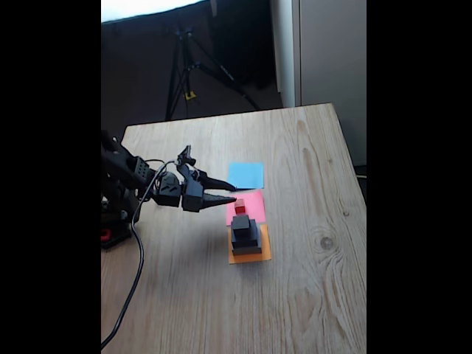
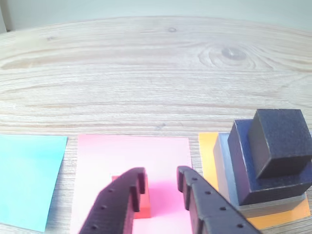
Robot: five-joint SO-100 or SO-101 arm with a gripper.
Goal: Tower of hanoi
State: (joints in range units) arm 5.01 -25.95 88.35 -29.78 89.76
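The tower of hanoi is split. A grey slab (image 1: 247, 250) (image 2: 222, 163), a black slab (image 1: 245, 236) (image 2: 240, 163) and a small black cube (image 1: 240, 222) (image 2: 280, 141) are stacked on an orange paper square (image 1: 249, 257) (image 2: 207, 156). The tiny red cube (image 1: 240, 206) (image 2: 144, 207) sits alone on the pink paper (image 1: 253, 210) (image 2: 131, 153). My gripper (image 1: 234, 194) (image 2: 161, 173) is open and hovers low over the pink paper. In the wrist view the red cube lies mostly behind the left finger (image 2: 119, 202), with pink paper showing in the gap.
A blue paper square (image 1: 245, 175) (image 2: 24, 175) lies beside the pink one, away from the stack. The arm's base (image 1: 118, 199) and a cable (image 1: 136, 280) occupy the table's left side. A tripod (image 1: 184, 74) stands beyond the far edge. Bare wood (image 1: 317, 221) extends right.
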